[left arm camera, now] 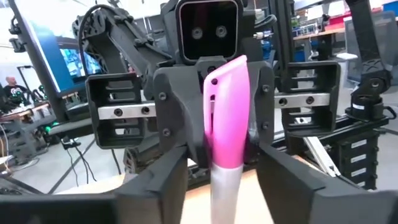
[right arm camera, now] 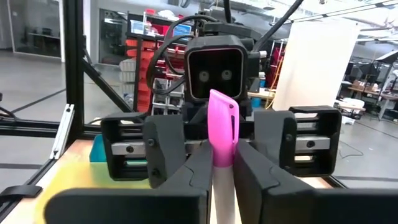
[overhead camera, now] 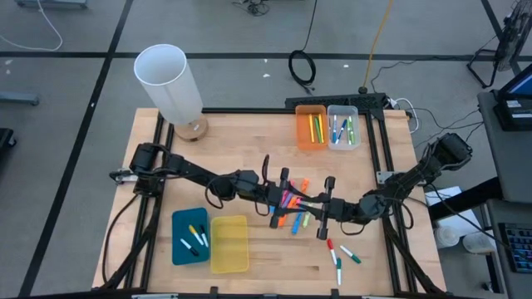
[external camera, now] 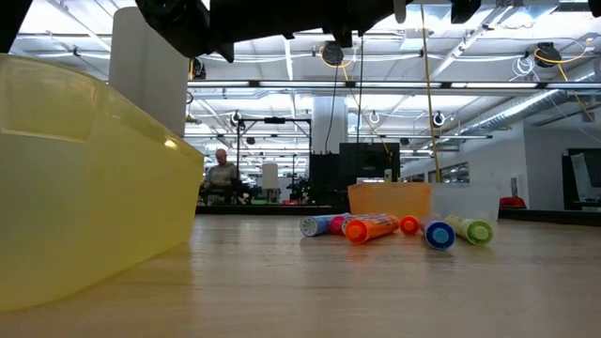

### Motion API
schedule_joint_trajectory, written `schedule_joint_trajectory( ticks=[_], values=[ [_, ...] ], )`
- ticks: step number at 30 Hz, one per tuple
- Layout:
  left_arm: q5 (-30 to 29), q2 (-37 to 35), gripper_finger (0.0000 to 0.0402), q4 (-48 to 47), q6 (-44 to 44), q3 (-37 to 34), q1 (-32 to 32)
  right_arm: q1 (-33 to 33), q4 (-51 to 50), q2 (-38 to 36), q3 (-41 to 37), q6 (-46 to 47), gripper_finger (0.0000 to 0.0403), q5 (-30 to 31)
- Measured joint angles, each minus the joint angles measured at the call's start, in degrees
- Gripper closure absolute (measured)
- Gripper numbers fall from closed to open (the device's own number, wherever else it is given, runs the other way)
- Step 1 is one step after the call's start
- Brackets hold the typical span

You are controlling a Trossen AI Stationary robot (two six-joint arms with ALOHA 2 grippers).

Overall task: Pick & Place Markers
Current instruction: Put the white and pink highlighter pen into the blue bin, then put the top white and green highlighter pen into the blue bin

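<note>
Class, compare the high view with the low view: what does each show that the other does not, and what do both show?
Only the high view shows the teal bin holding markers, the loose markers near the table's front right, and both grippers meeting at one pink marker.

Only the low view shows the workshop room behind the table and a person far off.

Both show the white cylinder, the yellow bin, the orange bin, the clear bin and the marker pile.

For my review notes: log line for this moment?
right gripper: shut on pink-capped white-bodied marker | left gripper: open around its cap
</note>
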Motion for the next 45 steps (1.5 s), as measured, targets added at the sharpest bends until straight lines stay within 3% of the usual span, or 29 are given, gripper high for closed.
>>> schedule_joint_trajectory(
  ticks=[4,11,21,25,30,34,39,45],
  values=[
    [1.09,-0.03,0.0277,-0.53,-0.70,0.01,0.03,0.04,-0.01,-0.02,0.00,0.31,0.0390,0.25],
    [1.88,-0.09,0.0289,-0.93,-1.38,0.00,-0.01,0.51,0.37,-0.02,0.02,0.09,0.0397,-1.25],
    [0.83,-0.07,0.0230,-1.44,-1.71,0.02,-0.01,1.40,0.42,-0.26,0.61,-1.31,0.0401,-1.67],
    [1.43,-0.12,0.0267,-5.62,-1.47,0.02,-0.01,1.83,0.42,-0.26,0.61,-0.64,0.0402,-1.47],
    [0.93,-5.26,0.0328,-21.80,-1.29,0.00,-0.19,4.33,-1.51,-0.35,0.61,-2.24,0.0394,-1.42],
    [-1.59,-12.25,0.0361,-36.53,-1.60,0.00,-0.70,5.63,-5.39,-0.36,1.01,-0.36,0.0362,0.64],
    [-3.57,-20.08,0.0385,-46.51,-0.91,0.00,-3.25,3.99,-29.21,1.64,6.25,12.33,0.0276,2.64],
    [-4.03,-22.32,0.0398,-51.78,-2.79,0.00,-5.50,1.52,-50.38,7.91,14.42,30.62,0.0197,-11.64]
  ],
)
